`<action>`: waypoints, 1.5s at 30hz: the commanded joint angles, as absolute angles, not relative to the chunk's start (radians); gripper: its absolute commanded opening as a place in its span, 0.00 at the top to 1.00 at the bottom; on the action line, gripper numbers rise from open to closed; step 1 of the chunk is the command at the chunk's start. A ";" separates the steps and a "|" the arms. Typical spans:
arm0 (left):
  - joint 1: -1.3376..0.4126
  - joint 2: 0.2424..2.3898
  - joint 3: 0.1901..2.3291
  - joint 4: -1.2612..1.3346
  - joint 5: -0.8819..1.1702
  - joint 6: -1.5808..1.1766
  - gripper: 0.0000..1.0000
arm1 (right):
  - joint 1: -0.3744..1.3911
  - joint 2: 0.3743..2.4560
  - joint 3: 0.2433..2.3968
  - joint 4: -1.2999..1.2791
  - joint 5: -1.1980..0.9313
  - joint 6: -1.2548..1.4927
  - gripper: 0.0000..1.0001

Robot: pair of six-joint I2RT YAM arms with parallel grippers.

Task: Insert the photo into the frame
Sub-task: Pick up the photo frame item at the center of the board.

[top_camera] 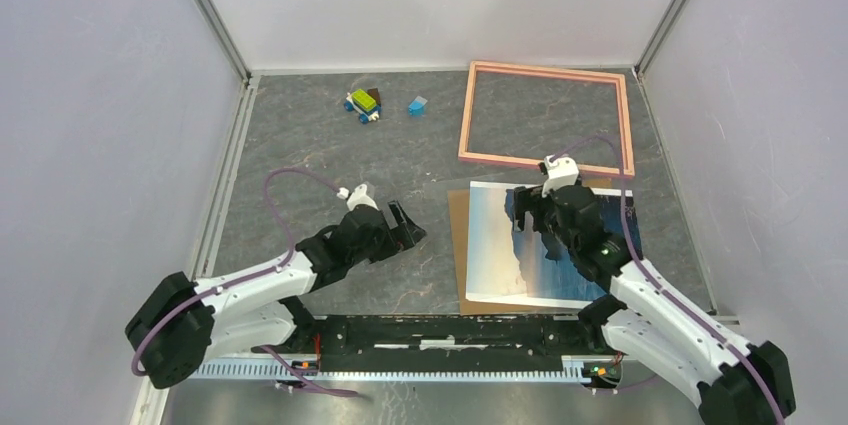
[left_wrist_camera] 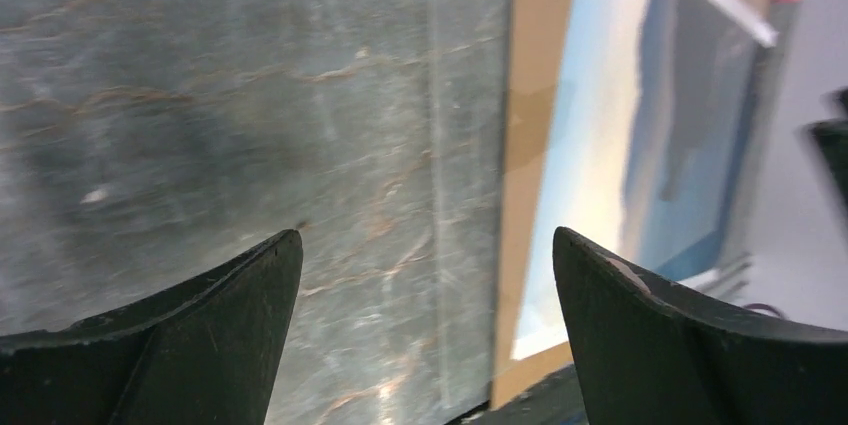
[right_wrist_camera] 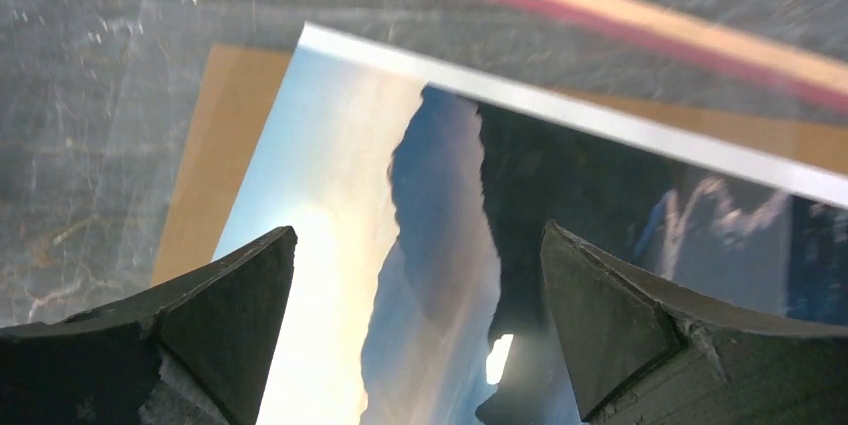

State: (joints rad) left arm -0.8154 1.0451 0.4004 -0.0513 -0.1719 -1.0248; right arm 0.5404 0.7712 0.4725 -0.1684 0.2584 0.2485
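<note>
photo on brown board, outside frame; left fingers and right fingers spread, holding nothing

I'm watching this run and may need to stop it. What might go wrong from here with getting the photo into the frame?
The photo lies flat on the brown board, so the open right gripper above it may crease the paper or catch the board too.
The frame lies just beyond the photo; a nudge while lifting might skew it.

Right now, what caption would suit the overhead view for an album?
Open right gripper poised over the photo; open left gripper sits aside; the frame lies empty beyond.
</note>
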 commanded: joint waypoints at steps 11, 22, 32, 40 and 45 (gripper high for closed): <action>-0.810 1.254 0.293 0.462 0.071 -1.275 0.00 | 0.188 0.877 0.301 0.055 -0.279 0.355 0.02; -0.903 1.261 0.192 0.478 0.177 -1.316 0.00 | 0.034 0.925 0.244 0.063 -0.346 0.300 0.02; -0.913 1.304 0.164 0.554 0.271 -1.306 0.00 | -0.043 0.957 0.230 0.084 -0.385 0.285 0.03; -0.914 1.500 0.136 0.841 0.340 -1.374 0.00 | -0.055 0.961 0.216 0.093 -0.400 0.287 0.04; -0.916 1.655 0.098 1.096 0.340 -1.431 0.00 | -0.057 0.978 0.207 0.109 -0.420 0.290 0.04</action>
State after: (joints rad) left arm -0.9058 1.5398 0.1539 0.9638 0.3477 -1.3735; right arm -0.0528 0.9623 0.2310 0.0818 -0.3923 0.2993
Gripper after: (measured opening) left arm 0.997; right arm 0.963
